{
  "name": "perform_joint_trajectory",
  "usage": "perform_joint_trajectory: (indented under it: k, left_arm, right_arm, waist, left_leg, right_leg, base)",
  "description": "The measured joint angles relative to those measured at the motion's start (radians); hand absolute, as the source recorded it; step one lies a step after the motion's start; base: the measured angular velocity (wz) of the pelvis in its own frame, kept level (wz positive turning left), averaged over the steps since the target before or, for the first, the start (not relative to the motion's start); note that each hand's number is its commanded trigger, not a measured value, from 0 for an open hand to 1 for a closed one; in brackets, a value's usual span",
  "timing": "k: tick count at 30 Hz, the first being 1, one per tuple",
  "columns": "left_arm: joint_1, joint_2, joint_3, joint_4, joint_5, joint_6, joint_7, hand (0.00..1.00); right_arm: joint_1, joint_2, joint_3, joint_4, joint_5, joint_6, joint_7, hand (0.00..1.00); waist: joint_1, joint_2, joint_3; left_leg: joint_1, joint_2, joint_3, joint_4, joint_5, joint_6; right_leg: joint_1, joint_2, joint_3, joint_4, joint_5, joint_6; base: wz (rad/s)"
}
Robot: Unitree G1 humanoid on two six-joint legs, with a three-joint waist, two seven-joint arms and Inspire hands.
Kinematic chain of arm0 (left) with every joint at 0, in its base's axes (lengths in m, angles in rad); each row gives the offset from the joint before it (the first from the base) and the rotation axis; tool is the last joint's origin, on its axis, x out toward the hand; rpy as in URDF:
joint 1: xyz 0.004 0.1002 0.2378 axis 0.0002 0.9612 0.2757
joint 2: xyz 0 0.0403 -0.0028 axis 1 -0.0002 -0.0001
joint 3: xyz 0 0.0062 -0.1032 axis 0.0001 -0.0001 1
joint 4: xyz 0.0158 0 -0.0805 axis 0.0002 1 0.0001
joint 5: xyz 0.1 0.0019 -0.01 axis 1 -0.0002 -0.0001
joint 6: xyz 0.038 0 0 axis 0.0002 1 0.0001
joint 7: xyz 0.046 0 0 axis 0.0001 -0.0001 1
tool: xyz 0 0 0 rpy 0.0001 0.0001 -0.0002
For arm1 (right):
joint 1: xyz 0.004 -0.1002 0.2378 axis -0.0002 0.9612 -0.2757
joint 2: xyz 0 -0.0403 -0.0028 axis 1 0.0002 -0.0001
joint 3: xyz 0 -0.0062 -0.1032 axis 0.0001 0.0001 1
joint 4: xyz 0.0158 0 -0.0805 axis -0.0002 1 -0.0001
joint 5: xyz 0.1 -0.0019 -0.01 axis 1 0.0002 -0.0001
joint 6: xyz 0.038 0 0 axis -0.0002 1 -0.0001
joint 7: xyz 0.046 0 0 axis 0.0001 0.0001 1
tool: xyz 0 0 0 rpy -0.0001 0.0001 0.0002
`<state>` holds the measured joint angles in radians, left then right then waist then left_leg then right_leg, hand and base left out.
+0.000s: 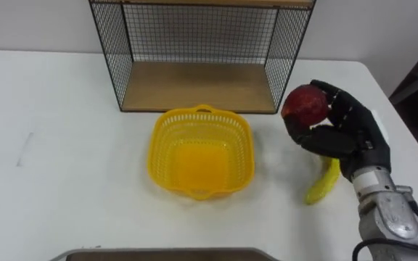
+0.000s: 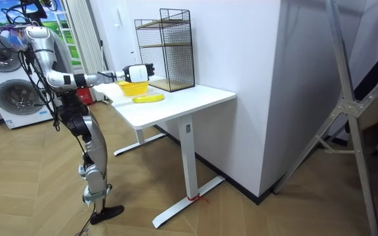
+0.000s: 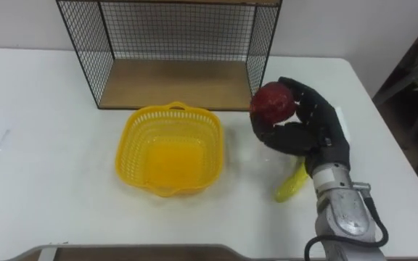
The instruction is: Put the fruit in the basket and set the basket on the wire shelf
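The right robot hand (image 1: pixel 350 138) is gripping a red apple (image 1: pixel 305 106), with its fingers and thumb curling round the fruit from the right and from below. It is holding the apple up off the white desk (image 1: pixel 64 145), to the right of the yellow basket (image 1: pixel 164 138) and near the front right corner of the wire shelf (image 1: pixel 194 85). The room view is showing the arm stretched out level above the desk top, with the robot hand higher than the basket.

The basket is sitting upright near the middle of the desk, just in front of the shelf and apart from it. Its bare yellow floor is showing through the open top. A banana (image 1: pixel 324 185) is lying on the desk to the right of the basket, close beside it but not touching. The robot hand and wrist are covering its upper end.

The shelf is standing at the back of the desk, a black wire frame with wooden boards, and its lower board is lying bare.

In the room view the robot is standing upright on the wooden floor at the desk's long front side, on the room view's left, facing the shelf.
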<state>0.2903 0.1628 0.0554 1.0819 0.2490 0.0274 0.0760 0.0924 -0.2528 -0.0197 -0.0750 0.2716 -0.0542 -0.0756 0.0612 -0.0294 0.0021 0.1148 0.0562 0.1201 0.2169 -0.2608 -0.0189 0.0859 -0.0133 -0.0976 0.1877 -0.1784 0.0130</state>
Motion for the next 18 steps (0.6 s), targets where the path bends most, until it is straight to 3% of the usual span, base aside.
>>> perform_joint_trajectory:
  k: [9,18]
  left_arm:
    - [-0.016,0.004,-0.001,0.01,-0.001,-0.005,-0.018,0.0]
    - [-0.038,0.007,-0.033,0.039,-0.002,-0.006,-0.03,0.0]
  right_arm:
    - [-0.029,0.0,0.009,-0.046,-0.265,0.0,0.034,1.0]
    - [-0.07,-0.018,0.086,-0.103,-0.357,-0.001,0.071,1.0]
  waist:
    - [0.006,-0.012,0.0007]
    - [0.015,-0.009,-0.0002]
  left_leg:
    - [-0.004,0.001,0.002,-0.006,0.0,0.0]
    - [-0.015,0.001,-0.009,0.005,0.0,0.0]
  right_leg:
    - [-0.004,0.002,0.001,-0.002,0.0,0.0]
    - [-0.009,0.001,-0.009,0.001,0.001,0.0]
  base:
    - [0.0]
    - [0.02]
